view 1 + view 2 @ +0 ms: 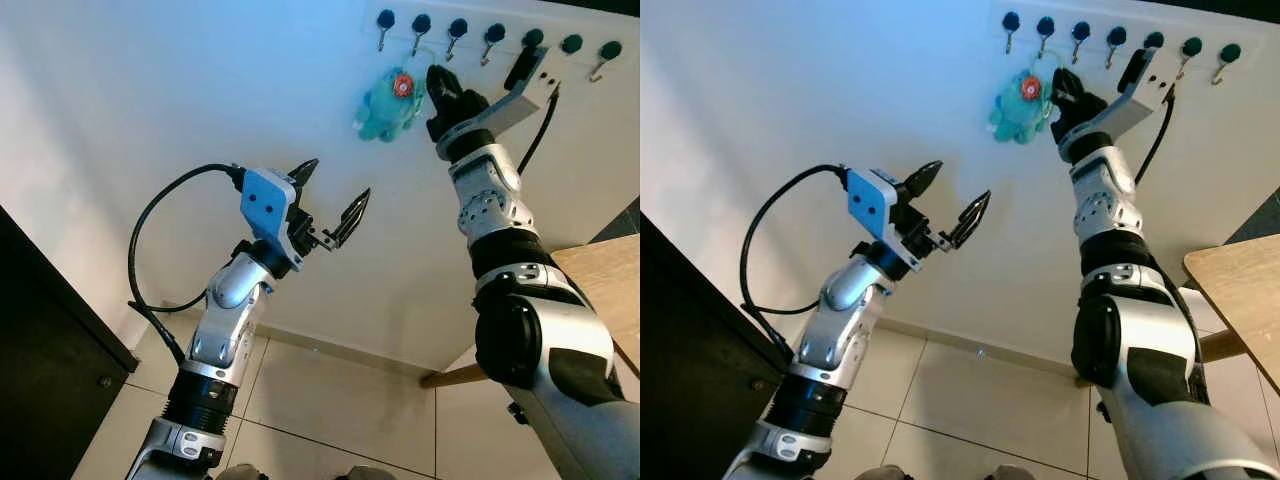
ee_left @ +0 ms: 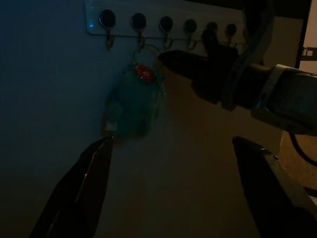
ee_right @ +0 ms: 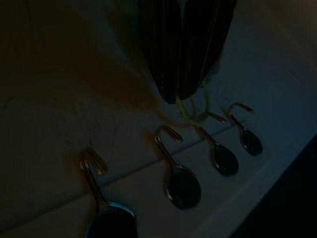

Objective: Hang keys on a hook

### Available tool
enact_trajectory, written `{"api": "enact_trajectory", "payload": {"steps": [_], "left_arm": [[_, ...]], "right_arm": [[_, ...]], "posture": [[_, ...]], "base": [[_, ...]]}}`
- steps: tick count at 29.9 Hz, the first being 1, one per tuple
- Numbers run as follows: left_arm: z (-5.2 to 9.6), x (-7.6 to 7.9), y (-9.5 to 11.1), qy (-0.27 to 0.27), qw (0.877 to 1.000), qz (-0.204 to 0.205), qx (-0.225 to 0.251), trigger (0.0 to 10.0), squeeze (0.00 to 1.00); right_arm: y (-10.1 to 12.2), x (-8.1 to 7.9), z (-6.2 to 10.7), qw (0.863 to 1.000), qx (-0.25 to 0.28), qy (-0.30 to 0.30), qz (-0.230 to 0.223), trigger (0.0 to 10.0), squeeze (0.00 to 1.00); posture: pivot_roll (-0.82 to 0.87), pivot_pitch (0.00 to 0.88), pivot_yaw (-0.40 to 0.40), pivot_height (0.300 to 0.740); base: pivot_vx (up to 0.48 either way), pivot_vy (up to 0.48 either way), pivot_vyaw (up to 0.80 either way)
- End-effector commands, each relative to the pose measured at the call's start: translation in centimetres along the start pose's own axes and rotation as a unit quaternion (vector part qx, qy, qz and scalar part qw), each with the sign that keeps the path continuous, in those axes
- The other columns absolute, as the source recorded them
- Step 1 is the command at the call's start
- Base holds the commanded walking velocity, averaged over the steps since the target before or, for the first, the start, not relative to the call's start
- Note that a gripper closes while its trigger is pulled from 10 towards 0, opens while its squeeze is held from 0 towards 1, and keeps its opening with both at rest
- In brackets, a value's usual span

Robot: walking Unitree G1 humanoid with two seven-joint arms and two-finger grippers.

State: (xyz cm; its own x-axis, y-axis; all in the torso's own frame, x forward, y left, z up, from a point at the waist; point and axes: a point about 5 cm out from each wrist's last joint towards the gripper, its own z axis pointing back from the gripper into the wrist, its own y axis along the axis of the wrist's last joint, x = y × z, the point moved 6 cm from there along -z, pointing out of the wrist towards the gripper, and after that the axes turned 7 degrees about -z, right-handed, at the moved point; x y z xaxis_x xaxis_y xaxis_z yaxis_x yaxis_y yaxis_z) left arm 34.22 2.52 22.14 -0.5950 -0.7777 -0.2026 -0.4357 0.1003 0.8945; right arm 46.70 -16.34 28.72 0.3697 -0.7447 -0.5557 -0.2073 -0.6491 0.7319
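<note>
A teal plush keychain (image 1: 390, 105) with a red spot hangs against the white wall, under a rack of several black-capped metal hooks (image 1: 480, 35). My right gripper (image 1: 437, 78) is raised to the rack, shut on the keychain's green cord (image 3: 192, 111). The cord loops at the tip of a hook (image 3: 210, 118), the second from the rack's left end. My left gripper (image 1: 338, 180) is open in mid-air, below and left of the plush, holding nothing. In the left wrist view, the plush (image 2: 133, 104) hangs beyond its spread fingers (image 2: 94, 168).
A black cabinet (image 1: 40, 380) stands at the left. A wooden table (image 1: 600, 280) juts in from the right, beside my right arm. Light floor tiles (image 1: 330, 400) run along the foot of the wall.
</note>
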Motion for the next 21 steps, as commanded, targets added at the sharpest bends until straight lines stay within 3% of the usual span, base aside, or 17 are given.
{"api": "enact_trajectory", "payload": {"steps": [1,15,16,17,18,21], "left_arm": [[0.16,0.32,-0.13,-0.007,1.0,0.0,-0.005,10.0,0.0],[0.3,0.14,0.02,-0.009,1.0,-0.005,-0.005,10.0,0.0],[0.27,0.15,0.05,-0.008,1.0,-0.005,-0.005,10.0,0.0],[0.27,0.15,0.05,-0.008,1.0,-0.005,-0.005,10.0,0.0],[0.24,0.16,0.07,-0.008,1.0,-0.003,-0.004,10.0,0.0],[0.22,0.19,0.08,-0.008,1.0,-0.002,-0.004,10.0,0.0]], "right_arm": [[-0.18,0.56,0.08,1.0,-0.007,-0.013,-0.003,10.0,0.0],[-0.47,0.74,0.18,1.0,-0.007,-0.016,-0.012,10.0,0.0],[-0.42,0.72,0.18,1.0,-0.007,-0.015,-0.012,10.0,0.19],[-0.42,0.72,0.18,1.0,-0.007,-0.015,-0.012,10.0,0.19],[-0.28,0.72,0.16,1.0,-0.004,-0.015,-0.01,10.0,1.0],[-0.14,0.68,0.15,1.0,-0.001,-0.013,-0.009,10.0,1.0]], "posture": [[0.09,0.048,-0.046,0.74],[0.09,0.053,-0.039,0.74],[0.09,0.053,-0.039,0.74],[0.09,0.053,-0.039,0.74],[0.09,0.053,-0.039,0.74],[0.09,0.053,-0.039,0.74]], "base": [[0.0,0.0,0.0],[0.0,0.0,0.0],[0.0,0.0,0.0],[0.0,0.0,0.0],[0.0,0.0,0.0],[0.0,0.0,0.0]]}}
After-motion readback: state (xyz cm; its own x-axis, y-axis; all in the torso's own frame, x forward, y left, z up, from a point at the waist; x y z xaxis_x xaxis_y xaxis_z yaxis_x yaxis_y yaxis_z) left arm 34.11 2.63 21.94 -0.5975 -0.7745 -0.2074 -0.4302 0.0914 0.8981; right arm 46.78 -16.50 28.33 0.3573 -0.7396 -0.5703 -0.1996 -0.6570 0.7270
